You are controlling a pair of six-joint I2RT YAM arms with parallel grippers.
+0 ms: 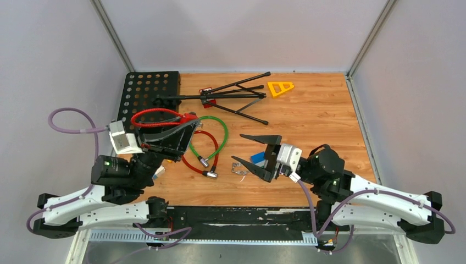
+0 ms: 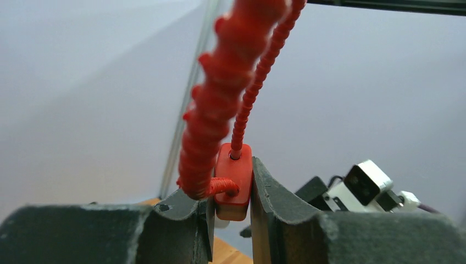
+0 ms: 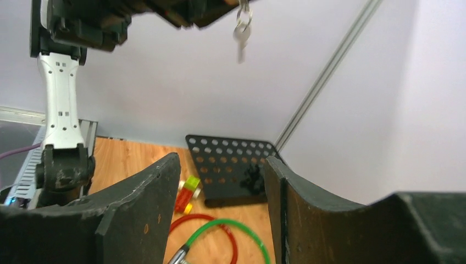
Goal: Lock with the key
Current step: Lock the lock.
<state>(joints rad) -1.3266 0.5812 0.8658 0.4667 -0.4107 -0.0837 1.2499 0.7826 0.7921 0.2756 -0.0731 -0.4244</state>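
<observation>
Item: red cable lock (image 2: 234, 177). The body is a small rounded red block. A ribbed red cable leaves its top face and a thicker ribbed length enters its side; in the overhead view the cable forms a flat loop.

Position: left of centre in the overhead view, raised above the desk (image 1: 319, 121).

Left gripper (image 1: 188, 127): jaws pinching the lock body from both sides.

Right gripper (image 1: 237, 147): jaws spread, holding nothing, at centre frame.

Key (image 3: 240, 36): silver, on a ring, dangling at the top of the right wrist view.

Also on the desk: green cable (image 1: 220, 137), silver keys (image 1: 240, 170).
</observation>
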